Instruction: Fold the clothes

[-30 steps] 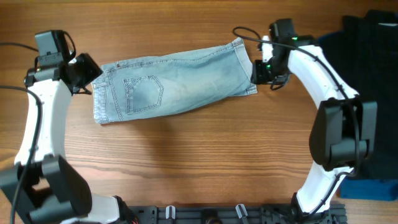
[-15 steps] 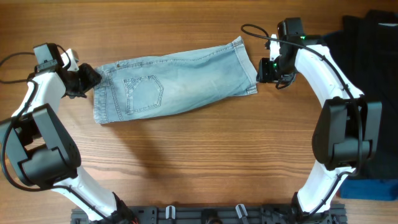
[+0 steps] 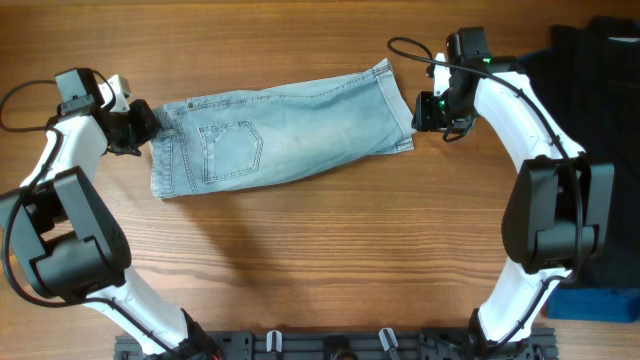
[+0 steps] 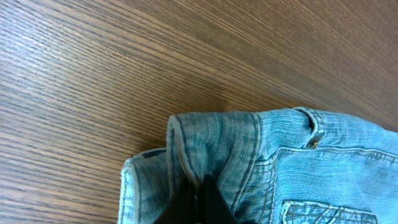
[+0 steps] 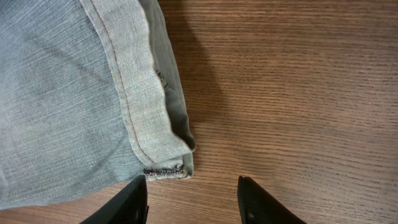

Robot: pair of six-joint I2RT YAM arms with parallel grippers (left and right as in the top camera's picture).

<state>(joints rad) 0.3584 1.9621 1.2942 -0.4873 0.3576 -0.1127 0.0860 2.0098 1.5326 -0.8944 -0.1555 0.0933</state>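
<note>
- The denim shorts (image 3: 290, 125) lie flat on the far half of the wooden bench (image 3: 320, 260), folded lengthwise into one long strip.
- Their long axis runs from the left side to the right side. The right end is tilted a little closer to the far edge.
- The waistband points at the left edge and the hemmed leg at the right edge.
- A stitched back pocket (image 3: 232, 150) faces up, near the waistband end.
- The left gripper (image 3: 135, 130) sits at the waistband. In the left wrist view its fingers (image 4: 199, 196) are pinched together on a ridge of the doubled waistband, and the cloth (image 4: 298, 162) puckers there.
- A small metal rivet (image 4: 313, 142) shows by the belt loop. Any marking on it is too small to read.
- The right gripper (image 3: 425, 112) is at the hem end. In the right wrist view its fingers (image 5: 191, 182) are part open with only bare wood between them, just off the near corner of the hem (image 5: 62, 93).
- Dark garments (image 3: 590, 60) are heaped along the right edge, well apart from the shorts.
- A blue object (image 3: 595, 300) sits at the near right corner.
</note>
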